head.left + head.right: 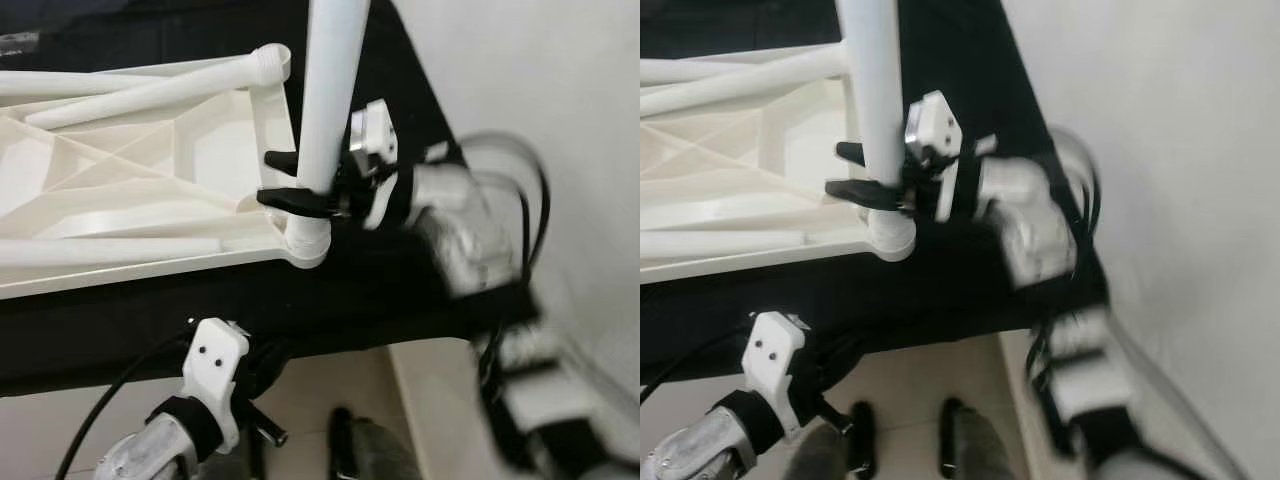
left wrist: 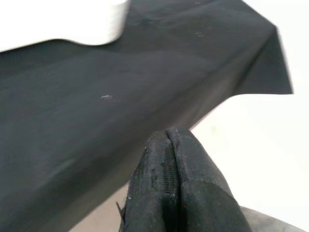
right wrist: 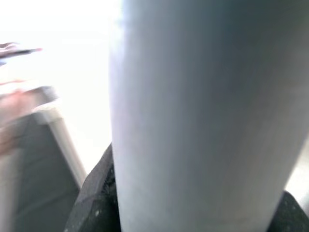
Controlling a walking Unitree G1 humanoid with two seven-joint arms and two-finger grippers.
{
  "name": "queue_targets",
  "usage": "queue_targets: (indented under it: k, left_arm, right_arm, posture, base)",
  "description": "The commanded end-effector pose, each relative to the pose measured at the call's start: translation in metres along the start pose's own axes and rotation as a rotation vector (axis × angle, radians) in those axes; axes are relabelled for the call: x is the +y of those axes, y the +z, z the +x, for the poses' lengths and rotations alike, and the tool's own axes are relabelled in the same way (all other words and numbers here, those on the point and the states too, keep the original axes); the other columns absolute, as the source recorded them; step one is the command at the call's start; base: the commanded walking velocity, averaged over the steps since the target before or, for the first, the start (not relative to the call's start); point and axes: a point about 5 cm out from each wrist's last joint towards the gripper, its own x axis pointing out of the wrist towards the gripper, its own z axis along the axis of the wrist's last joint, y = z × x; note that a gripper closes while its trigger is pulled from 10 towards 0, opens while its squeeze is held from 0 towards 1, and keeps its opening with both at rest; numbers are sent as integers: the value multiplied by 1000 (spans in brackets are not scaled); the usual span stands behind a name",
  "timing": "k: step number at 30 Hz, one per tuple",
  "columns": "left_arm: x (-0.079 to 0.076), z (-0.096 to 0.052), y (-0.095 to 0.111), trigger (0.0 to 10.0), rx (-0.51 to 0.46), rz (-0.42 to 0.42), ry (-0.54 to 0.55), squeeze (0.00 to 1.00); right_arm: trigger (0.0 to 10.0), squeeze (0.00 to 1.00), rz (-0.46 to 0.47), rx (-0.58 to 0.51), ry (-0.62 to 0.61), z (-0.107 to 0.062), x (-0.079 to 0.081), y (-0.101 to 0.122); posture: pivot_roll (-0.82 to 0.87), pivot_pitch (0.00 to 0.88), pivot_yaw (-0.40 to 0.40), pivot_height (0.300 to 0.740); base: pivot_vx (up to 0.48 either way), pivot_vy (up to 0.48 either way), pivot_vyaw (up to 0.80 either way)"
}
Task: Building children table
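Looking through the left eye view, I see the white tabletop (image 1: 120, 190) lying upside down on a black-covered surface (image 1: 380, 290), its ribbed underside facing up so the leg sockets are reachable. At roughly 3 o'clock from its centre, the right gripper (image 1: 285, 180) has its two black fingers clamped around an upright white leg (image 1: 328, 90), low on the tube, just above the corner socket (image 1: 308, 245). I judge it grips low to steer the leg's foot into that socket. Other legs (image 1: 130, 95) lie loose across the underside toward 10 o'clock. The upright leg's top is cut off by the frame edge, and the right arm is blurred.

In the right eye view, the same grip reads clearly: one finger on each side of the leg, the leg's end seated in or on the socket; I cannot tell how deep. The left gripper (image 1: 845, 425) hangs idle at 7 o'clock, by the surface's near edge at about table height.

From the left wrist view, the left gripper's fingers (image 2: 169, 193) are pressed together with nothing between them, and the black cloth with a white edge of the tabletop lies beyond.

The right wrist view has the leg looming across it, out of focus, with a dark finger pad (image 3: 96, 203) against its side; everything behind is washed out.
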Motion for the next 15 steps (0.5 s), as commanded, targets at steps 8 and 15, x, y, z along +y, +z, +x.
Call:
queue_targets:
  k: [8, 15]
  left_arm:
    - [3, 3, -6, 10000, 17, -4, 1, 0]
    - [7, 11, -9, 10000, 12, 8, 0, 0]
  right_arm:
    - [10000, 0, 150, 414, -567, -49, 22, -89]
    - [10000, 0, 72, 381, -617, -43, 19, -78]
  posture:
    - [92, 340, -31, 740]
    - [86, 299, -33, 740]
  base:
    - [0, 0, 0]
    - [0, 0, 0]
